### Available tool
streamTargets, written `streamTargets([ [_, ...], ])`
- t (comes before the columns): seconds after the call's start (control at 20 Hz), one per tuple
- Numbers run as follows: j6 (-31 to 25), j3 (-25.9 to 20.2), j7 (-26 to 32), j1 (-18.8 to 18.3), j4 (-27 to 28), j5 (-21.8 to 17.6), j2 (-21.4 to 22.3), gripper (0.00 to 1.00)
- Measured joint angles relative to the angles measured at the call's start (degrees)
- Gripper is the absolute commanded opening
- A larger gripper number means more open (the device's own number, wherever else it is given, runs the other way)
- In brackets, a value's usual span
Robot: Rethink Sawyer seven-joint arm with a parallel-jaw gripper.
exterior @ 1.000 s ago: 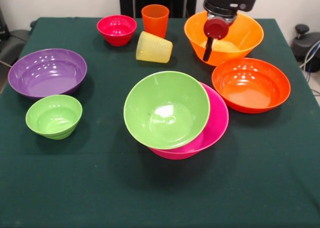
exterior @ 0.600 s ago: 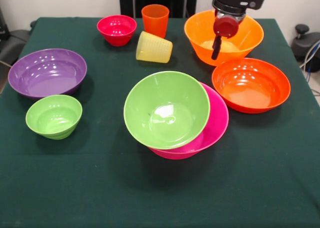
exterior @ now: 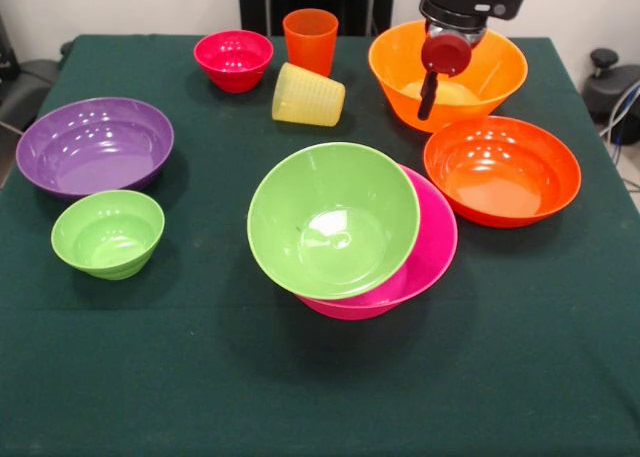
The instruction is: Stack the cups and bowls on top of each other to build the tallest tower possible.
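Observation:
My gripper (exterior: 427, 107) hangs at the back right, over the inside of the large yellow-orange bowl (exterior: 490, 77); it shows side on and nothing is seen in it. In front of that bowl sits the orange-red bowl (exterior: 502, 169). At the centre a medium green bowl (exterior: 333, 220) lies tilted in the large pink bowl (exterior: 432, 249). A purple bowl (exterior: 95, 145) and a small green bowl (exterior: 107, 233) sit at the left. At the back stand a small red bowl (exterior: 234, 59) and an upright orange cup (exterior: 310, 39). A yellow cup (exterior: 308, 95) lies on its side.
A dark green cloth (exterior: 200, 377) covers the table. Black equipment with cables (exterior: 610, 87) stands past the right edge, and a dark chair part (exterior: 20, 87) past the left edge. A black upright (exterior: 270, 2) rises behind the orange cup.
The gripper has shifted a little to the right over the yellow-orange bowl, then eased back slightly. The bowls and cups have not moved.

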State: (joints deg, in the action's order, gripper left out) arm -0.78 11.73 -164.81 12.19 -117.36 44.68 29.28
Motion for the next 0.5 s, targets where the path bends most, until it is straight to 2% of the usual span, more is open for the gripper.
streamTargets([
  [0.5, 0.01, 0.28, 0.00, -1.16, -0.37, 0.01, -0.21, 1.00],
])
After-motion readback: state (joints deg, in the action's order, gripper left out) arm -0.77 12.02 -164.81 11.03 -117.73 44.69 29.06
